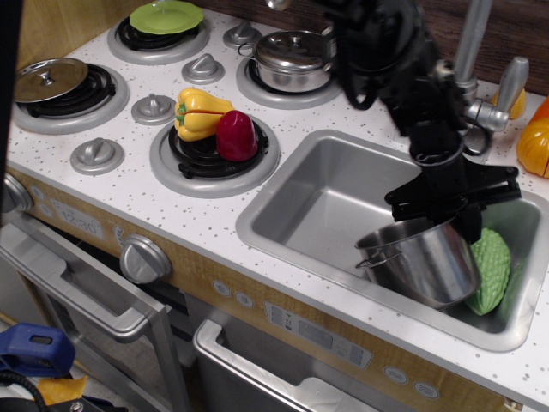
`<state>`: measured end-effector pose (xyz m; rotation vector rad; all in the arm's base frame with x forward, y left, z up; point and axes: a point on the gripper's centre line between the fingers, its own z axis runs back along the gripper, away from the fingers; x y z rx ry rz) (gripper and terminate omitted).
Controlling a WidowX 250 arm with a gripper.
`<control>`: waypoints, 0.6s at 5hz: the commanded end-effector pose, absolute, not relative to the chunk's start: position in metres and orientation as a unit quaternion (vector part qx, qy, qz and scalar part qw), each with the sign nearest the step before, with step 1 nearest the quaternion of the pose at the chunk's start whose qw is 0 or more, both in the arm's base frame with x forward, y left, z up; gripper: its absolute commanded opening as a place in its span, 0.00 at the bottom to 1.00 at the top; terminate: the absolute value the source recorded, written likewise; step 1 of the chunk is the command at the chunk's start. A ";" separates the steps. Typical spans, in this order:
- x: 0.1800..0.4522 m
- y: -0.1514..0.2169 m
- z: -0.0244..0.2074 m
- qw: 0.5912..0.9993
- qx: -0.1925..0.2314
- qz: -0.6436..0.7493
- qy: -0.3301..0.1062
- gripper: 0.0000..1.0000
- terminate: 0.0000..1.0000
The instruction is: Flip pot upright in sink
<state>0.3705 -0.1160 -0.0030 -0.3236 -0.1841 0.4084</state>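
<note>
The shiny steel pot (422, 260) is in the right half of the grey sink (322, 199). It stands nearly upright, mouth up and tilted toward the left, with a wire handle showing on its left side. My black gripper (443, 216) reaches down from the back and is shut on the pot's far rim. One finger (471, 225) shows outside the pot's right wall; the other is partly hidden at the rim. I cannot tell whether the pot's base rests on the sink floor.
A green bumpy gourd (491, 268) lies against the pot's right side. The faucet (473, 51) stands behind the sink. A lidded pot (293, 58), yellow pepper (197, 112), red pepper (236, 136), green plate (165, 15) and a lid (45, 79) sit on burners. An orange pumpkin (536, 144) is far right.
</note>
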 end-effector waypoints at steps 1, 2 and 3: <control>0.387 -0.095 0.037 0.969 -0.110 0.168 -0.144 0.00 0.00; 0.388 -0.086 0.042 0.971 -0.077 0.145 -0.172 0.00 0.00; 0.388 -0.083 0.044 0.971 -0.030 0.111 -0.211 0.00 0.00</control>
